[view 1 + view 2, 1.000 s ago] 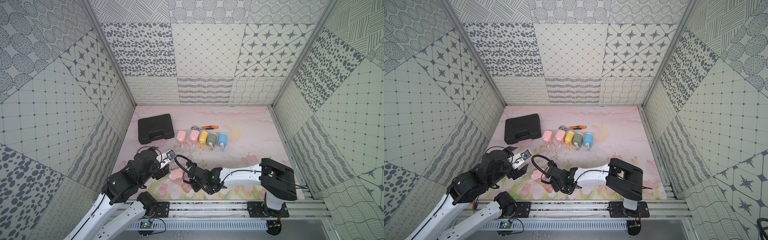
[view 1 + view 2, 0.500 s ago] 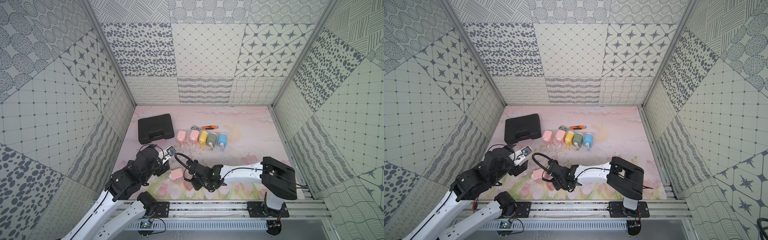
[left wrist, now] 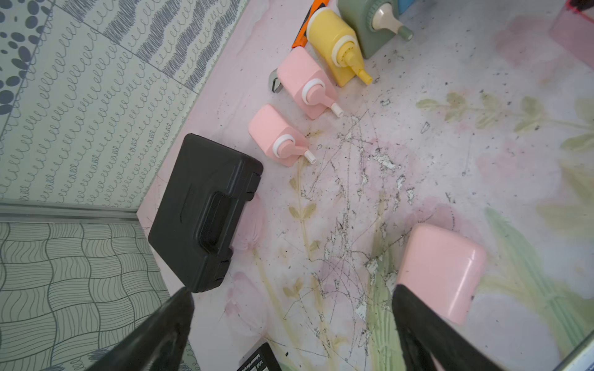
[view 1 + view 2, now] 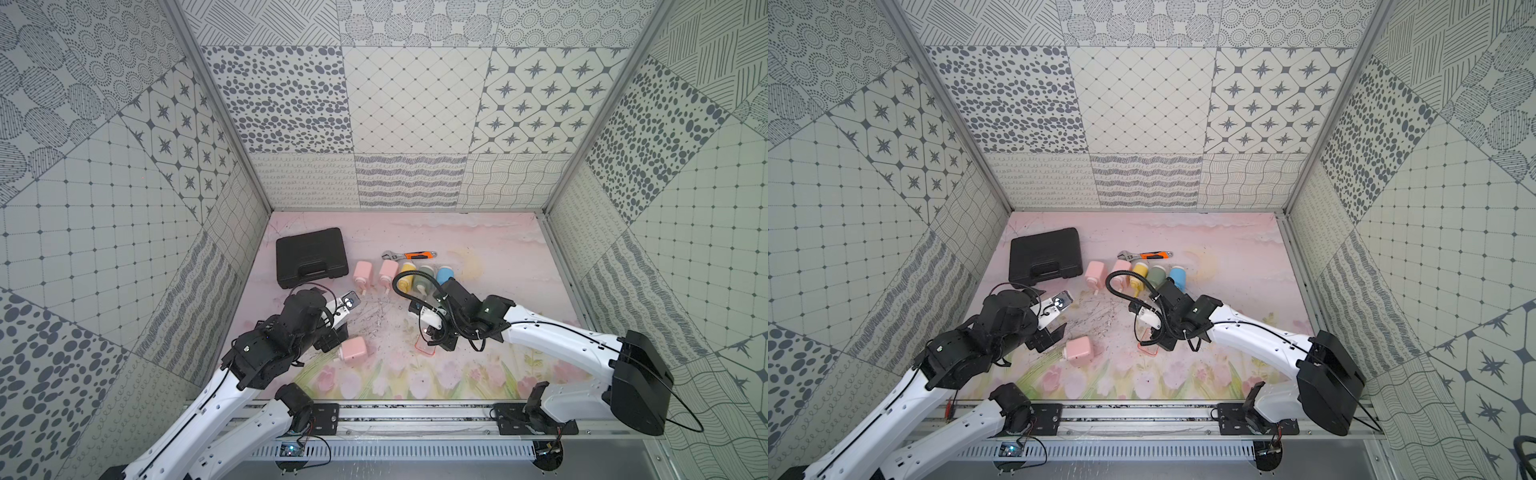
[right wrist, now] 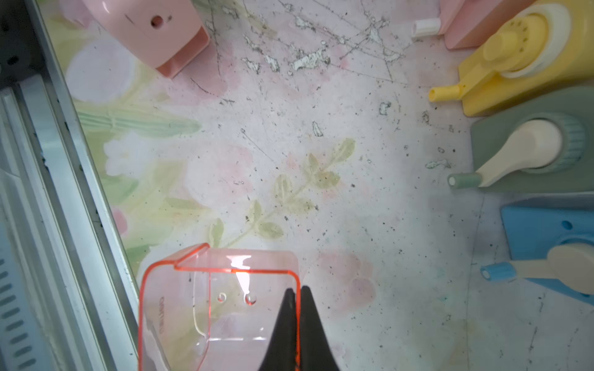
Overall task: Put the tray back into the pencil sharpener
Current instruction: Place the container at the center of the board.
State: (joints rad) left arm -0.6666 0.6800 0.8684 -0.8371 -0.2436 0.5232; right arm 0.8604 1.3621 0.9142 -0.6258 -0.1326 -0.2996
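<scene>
The tray (image 5: 218, 305) is a clear box with orange edges, seen small in both top views (image 4: 424, 348) (image 4: 1149, 349). My right gripper (image 5: 298, 290) is shut on one of its side walls, low over the mat (image 4: 432, 338). The pencil sharpener (image 4: 353, 349) is a pink block lying on the mat to the left of the tray, apart from it (image 4: 1079, 351) (image 5: 151, 29). My left gripper (image 3: 291, 292) stands open near the sharpener (image 3: 442, 269), high above the mat, nothing between the fingers.
A black case (image 4: 311, 257) lies at the back left. Behind the arms lie a row of pink (image 4: 362, 272), pink (image 4: 388, 270), yellow (image 4: 407, 279), green (image 4: 420, 284) and blue (image 4: 444, 274) sharpeners and an orange-handled wrench (image 4: 409, 254). Scratches mark the mat (image 3: 353, 180). A metal rail (image 4: 407, 415) runs along the front.
My right gripper has shut on the tray's wall and moved right and back with it, away from the pink sharpener. The left gripper stays open by the sharpener.
</scene>
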